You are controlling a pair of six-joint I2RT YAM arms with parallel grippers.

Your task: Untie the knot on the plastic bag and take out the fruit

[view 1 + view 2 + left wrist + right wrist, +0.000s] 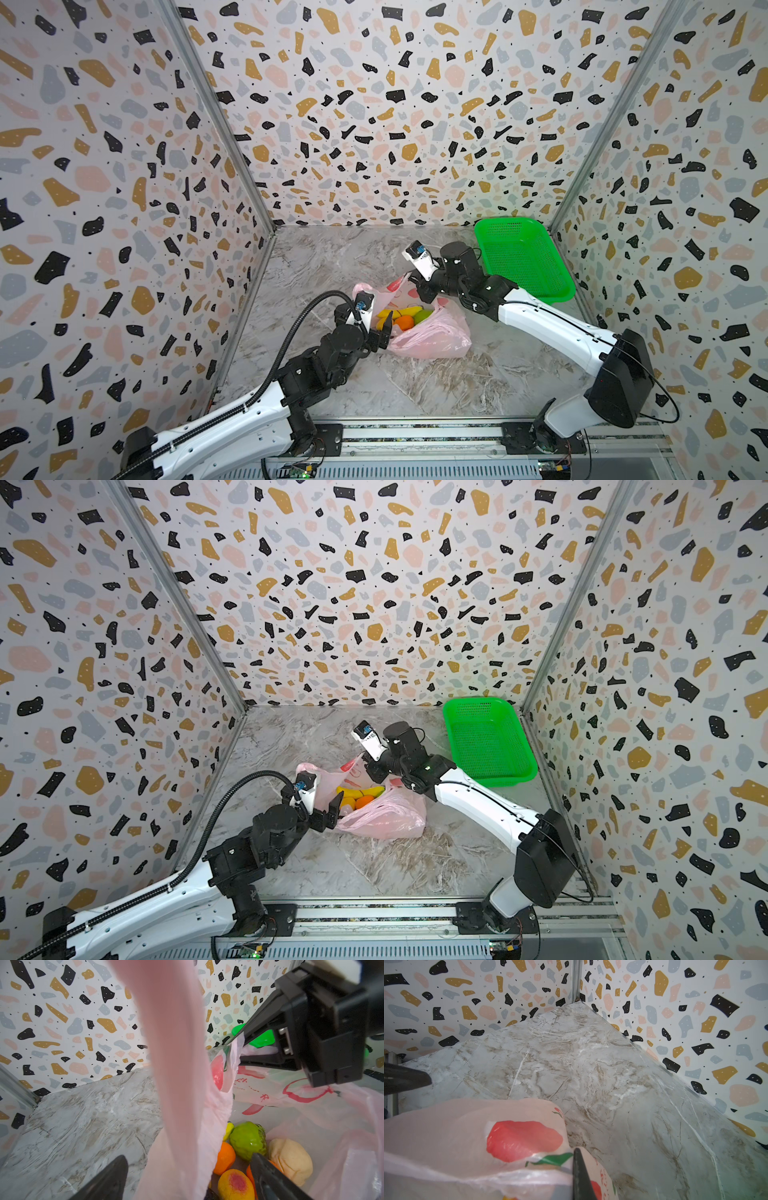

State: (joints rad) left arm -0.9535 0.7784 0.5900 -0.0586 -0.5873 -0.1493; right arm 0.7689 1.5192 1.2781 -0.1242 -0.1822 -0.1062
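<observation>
Left wrist view, entry for this moment: the left gripper point(188, 1157) has its jaws spread wide and pinches nothing. A blurred pink handle strip point(172, 1064) of the plastic bag point(432, 340) runs up between them. One finger point(270, 1180) hangs inside the bag over the fruit, the other finger point(108, 1180) outside it over the marble table point(83, 1122). We read this straddle as a stance at the near rim, from which a reach into the bag looks possible.

Right gripper point(413, 279): jaws apart, one finger hooked under the bag's far rim, lifting it. We judge this hold to be what keeps the mouth open and stops the thin film sagging back over the contents.

Knot: we find none in any view. The rim is parted and the handles lie apart, so we take the untying as done.

Fruit point(405, 318): all of it sits inside the bag, near the middle of the table in both top views.
- green fruit point(247, 1140)
- tangerine point(225, 1157), beside the green one
- peach point(234, 1186), nearest the left finger
- cream bumpy ball point(291, 1159)
- banana point(399, 311), toward the far side of the pile

Green basket point(523, 257): stands at the far right corner, well apart from the bag, nothing in it. We suppose it is where the fruit should go.

Risk, our judgement: the handle strip between the left jaws could get caught with a fruit when they come together.
</observation>
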